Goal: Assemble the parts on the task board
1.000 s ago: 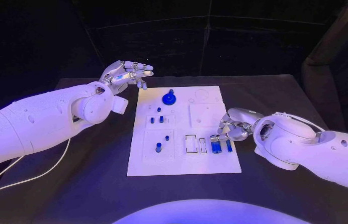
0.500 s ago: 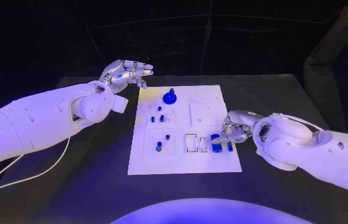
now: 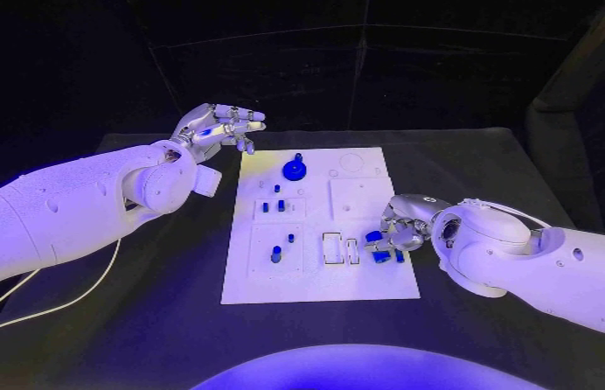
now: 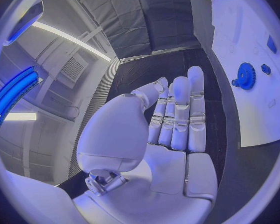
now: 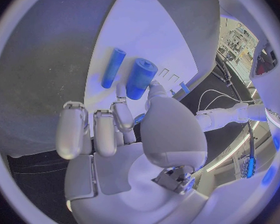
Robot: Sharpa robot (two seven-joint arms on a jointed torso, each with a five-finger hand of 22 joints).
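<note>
The white task board [image 3: 316, 285] lies mid-table. On it are a blue gear [image 3: 294, 170], several small blue pegs such as one [image 3: 275, 253] in the left column, and empty slots [image 3: 331, 248]. My right hand [image 3: 401, 226] hovers over the board's right side, above a thick blue cylinder [image 5: 140, 77] that it is not holding. A thinner blue cylinder [image 5: 113, 67] lies flat on the board [image 5: 152, 30] beside it. My left hand [image 3: 222, 128] hovers off the board's far left corner, fingers [image 4: 180, 114] close together, empty.
Black table [image 3: 139, 320] surrounds the board, with free room on every side. A pale cable [image 3: 76, 298] trails under my left arm. The left wrist view shows the gear [image 4: 246, 75] on the board [image 4: 252, 20].
My right hand has crept a little leftward over the board, and the thick blue cylinder now sits below its fingertips. The left hand has barely moved.
</note>
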